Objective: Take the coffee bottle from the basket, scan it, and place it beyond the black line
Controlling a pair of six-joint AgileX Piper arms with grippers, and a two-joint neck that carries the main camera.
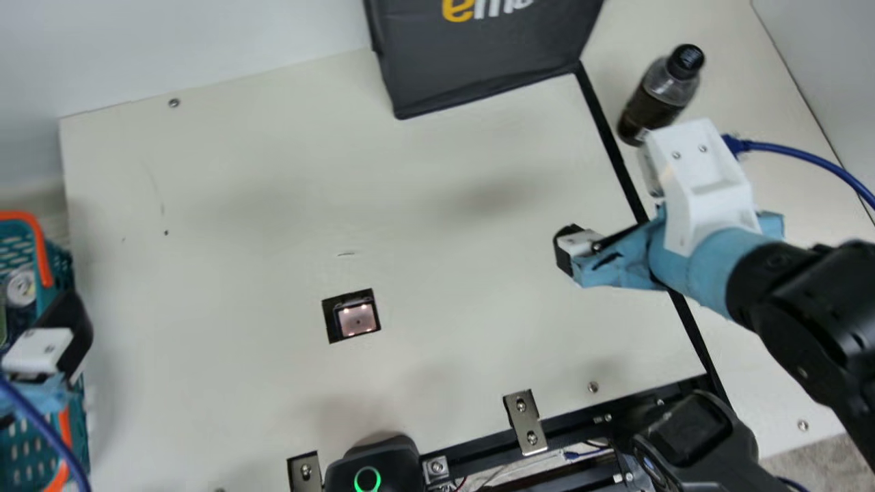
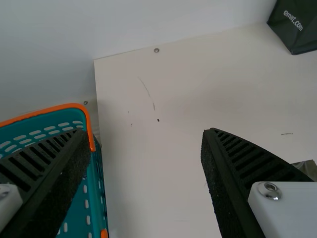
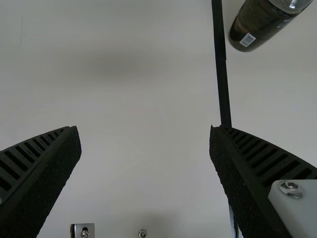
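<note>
Our left fingers (image 2: 242,173) and right fingers (image 3: 242,183) are open. Past the right pair, the coffee bottle (image 1: 660,96) stands beyond the black line (image 1: 610,143); placing looks done, scanning we cannot confirm.

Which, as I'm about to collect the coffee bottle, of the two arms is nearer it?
My right arm, on the coffee bottle's side; my left arm is by the basket.

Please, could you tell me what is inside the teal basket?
Inside the basket, the main view shows the round metallic end of a can and something dark I cannot identify. Whatever lies behind the left gripper there is covered.
</note>
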